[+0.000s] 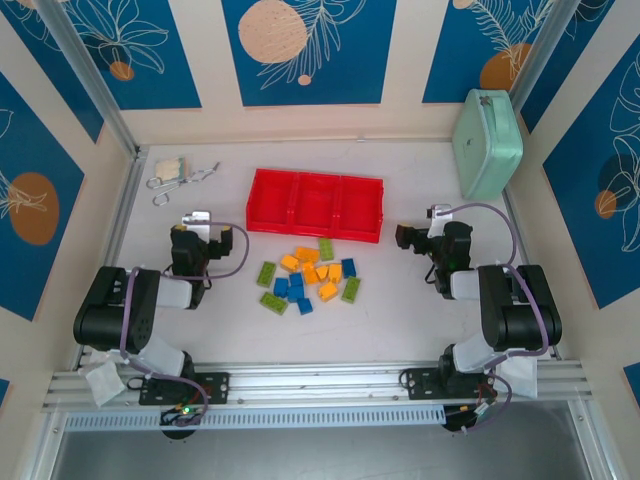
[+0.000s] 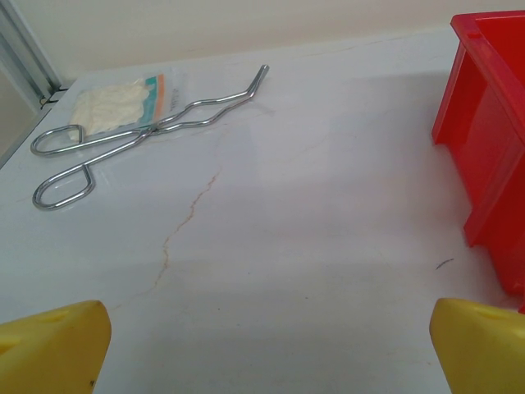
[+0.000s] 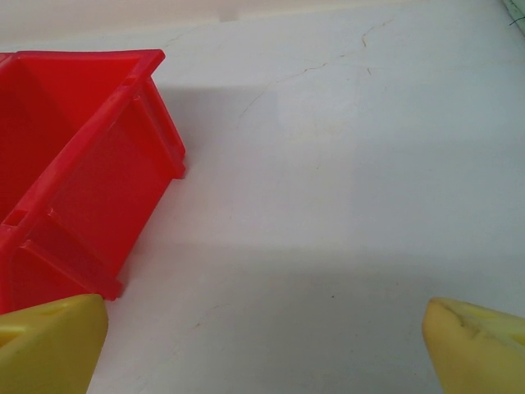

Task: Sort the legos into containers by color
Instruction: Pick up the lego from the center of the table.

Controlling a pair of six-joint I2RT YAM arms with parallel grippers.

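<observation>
At left, the left gripper (image 1: pixel 199 222) (yellow-padded) stands released and empty. Midway across the white table (image 1: pixel 400 315), the small studded plastic legos (image 1: pixel 308 276) in orange, blue and green lie loose in a cluster stretched left to right. They sit just before the shallow red plastic three-compartment tray (image 1: pixel 262 190), whose containers are bare. At right, the right gripper (image 1: pixel 410 238) is likewise spread and empty. Both flank the cluster about equally near, so each would need to turn inward.

Robot lab test cell: white tabletop (image 1: pixel 400 315) boxed in by walls w/ blue leaf-print panels (image 1: pixel 330 60); black left arm (image 1: pixel 115 310) & right arm (image 1: pixel 515 310) bolted to silver aluminium rail (image 1: pixel 320 380).
</observation>
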